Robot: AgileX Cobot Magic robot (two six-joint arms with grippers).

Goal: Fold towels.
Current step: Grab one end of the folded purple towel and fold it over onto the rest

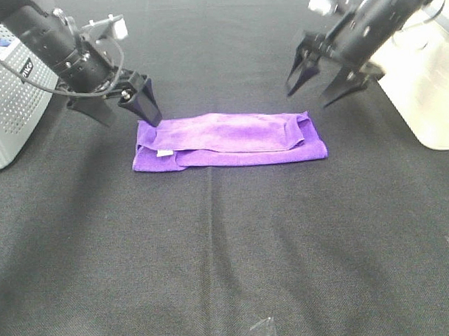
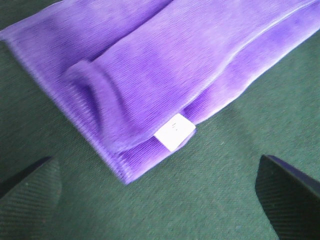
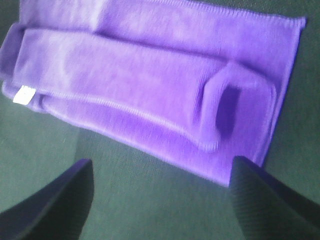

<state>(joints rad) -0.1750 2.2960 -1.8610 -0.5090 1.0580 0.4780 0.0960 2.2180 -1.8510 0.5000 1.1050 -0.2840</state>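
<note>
The purple towel (image 1: 231, 140) lies on the black table, folded into a long flat strip, with its white tag (image 1: 164, 152) near the left end. My left gripper (image 1: 131, 106) hovers just behind the towel's left end, open and empty. The left wrist view shows the towel's folded corner (image 2: 150, 65) and tag (image 2: 174, 131) between the spread fingers (image 2: 287, 190). My right gripper (image 1: 319, 85) is open and empty, above and behind the right end. The right wrist view shows most of the strip (image 3: 150, 85) with a rolled-up flap (image 3: 225, 107).
A grey perforated box (image 1: 8, 109) stands at the left edge behind my left arm. A cream-white container (image 1: 421, 87) stands at the right edge. The black cloth (image 1: 227, 256) covers the table in front of the towel.
</note>
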